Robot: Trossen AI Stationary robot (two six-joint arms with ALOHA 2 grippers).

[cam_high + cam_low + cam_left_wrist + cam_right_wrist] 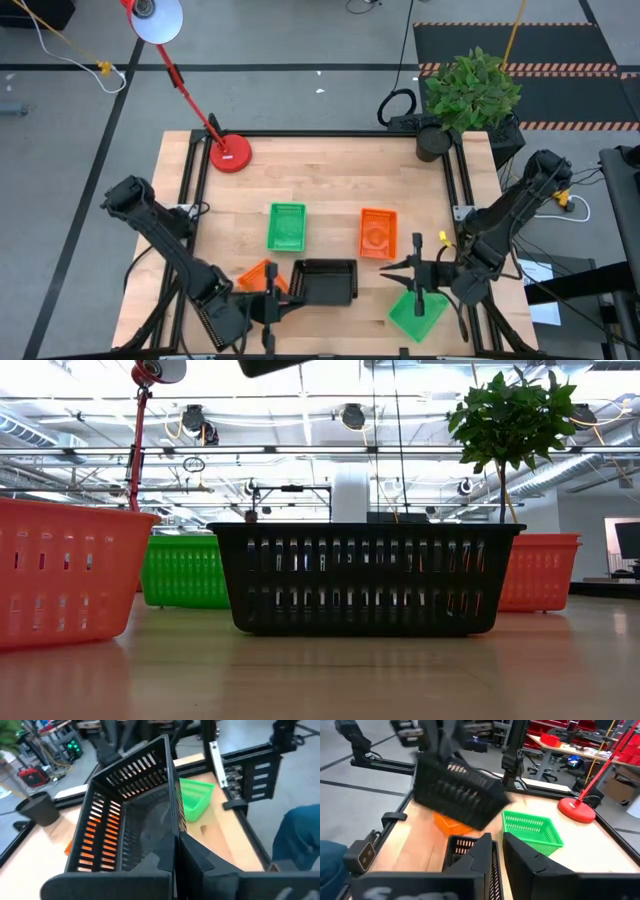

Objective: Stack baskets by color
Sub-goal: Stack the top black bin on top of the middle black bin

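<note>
Altogether the wooden desk (330, 170) carries six small plastic mesh baskets in front of the red round lamp base (231, 153): two green baskets (287, 227), two orange baskets (377, 232) and two black baskets (325, 281). The left hand (283, 297) is clamped on a third black basket's wall. The right hand is empty.

The counter (330, 180) is pale, smooth wood with visible grain and a faint sheen. The black basket (366, 578) is slotted plastic, fairly matt; the orange basket (62, 570) beside it is glossier plastic.
</note>
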